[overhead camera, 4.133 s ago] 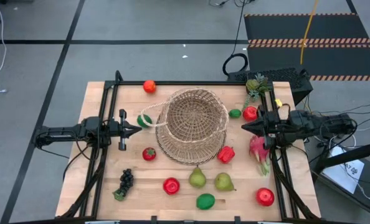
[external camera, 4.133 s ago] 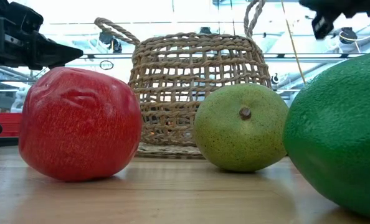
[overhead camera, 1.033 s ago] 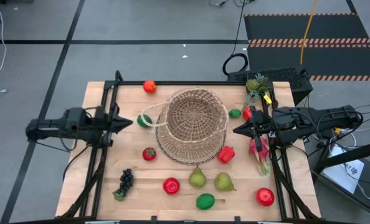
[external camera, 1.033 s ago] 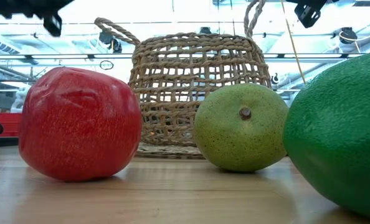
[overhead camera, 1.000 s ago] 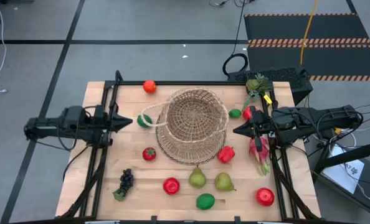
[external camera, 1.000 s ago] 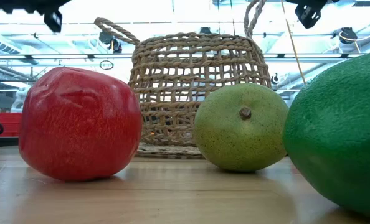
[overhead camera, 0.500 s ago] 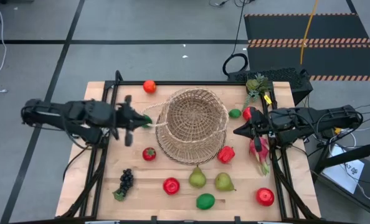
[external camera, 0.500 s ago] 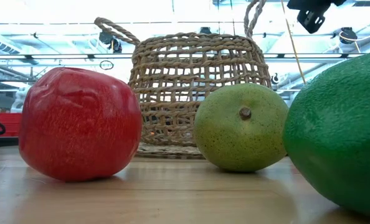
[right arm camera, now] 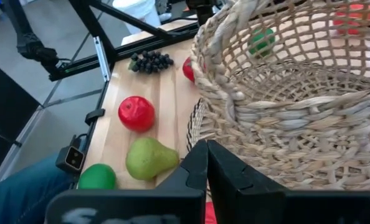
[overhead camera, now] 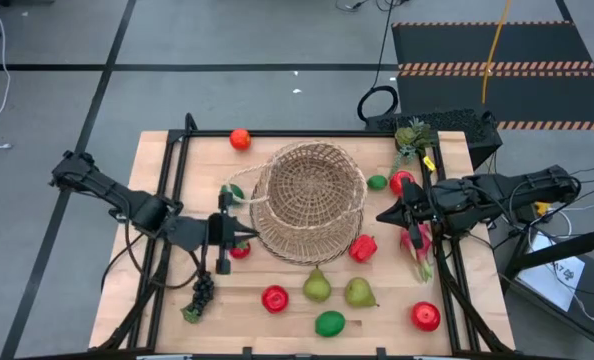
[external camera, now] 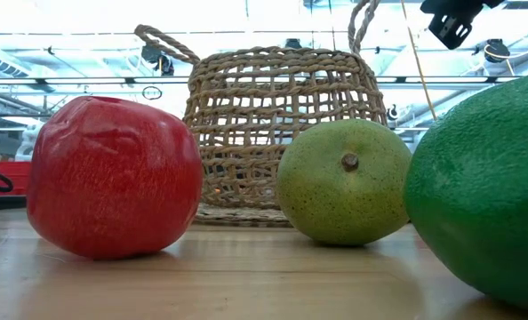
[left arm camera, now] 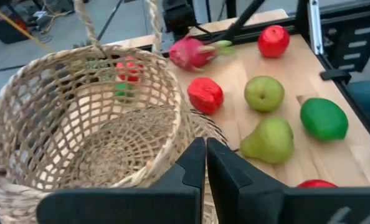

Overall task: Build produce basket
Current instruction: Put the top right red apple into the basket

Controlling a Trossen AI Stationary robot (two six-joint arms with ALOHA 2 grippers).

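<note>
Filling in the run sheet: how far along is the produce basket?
Barely started. The wicker basket stands empty and upright. Both the left gripper and the right gripper are shut, holding nothing. Pears, grapes, dragon fruit and the rest remain on the table.

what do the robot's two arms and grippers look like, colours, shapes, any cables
Both arms are dark, nearly black, built of slim jointed segments. The left gripper and right gripper each taper to two flat, matte black fingers with squared tips. Black cables loop loosely along both arms, most thickly around the right arm's base. No markings can be read.
</note>
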